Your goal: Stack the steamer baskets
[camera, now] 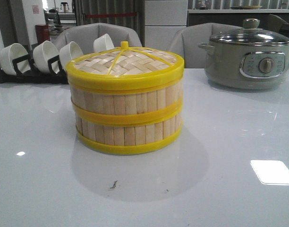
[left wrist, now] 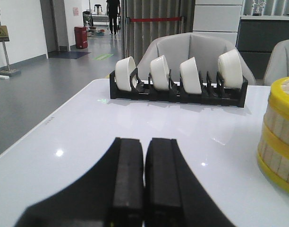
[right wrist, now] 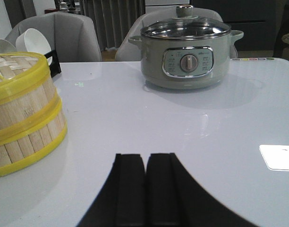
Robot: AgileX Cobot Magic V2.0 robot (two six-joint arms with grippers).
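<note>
Two steamer baskets stand stacked in the middle of the white table, the upper basket (camera: 125, 100) on the lower basket (camera: 128, 133). A woven bamboo lid (camera: 124, 61) with a yellow rim and knob covers the top. The stack also shows in the left wrist view (left wrist: 279, 135) and in the right wrist view (right wrist: 24, 116). My left gripper (left wrist: 144, 142) is shut and empty, low over the table, left of the stack. My right gripper (right wrist: 145, 158) is shut and empty, low over the table, right of the stack. Neither gripper shows in the front view.
A grey-green electric pot (camera: 248, 59) with a glass lid stands at the back right; it also shows in the right wrist view (right wrist: 184, 49). A black rack (left wrist: 177, 90) with white bowls (camera: 45, 56) stands at the back left. Grey chairs stand behind the table.
</note>
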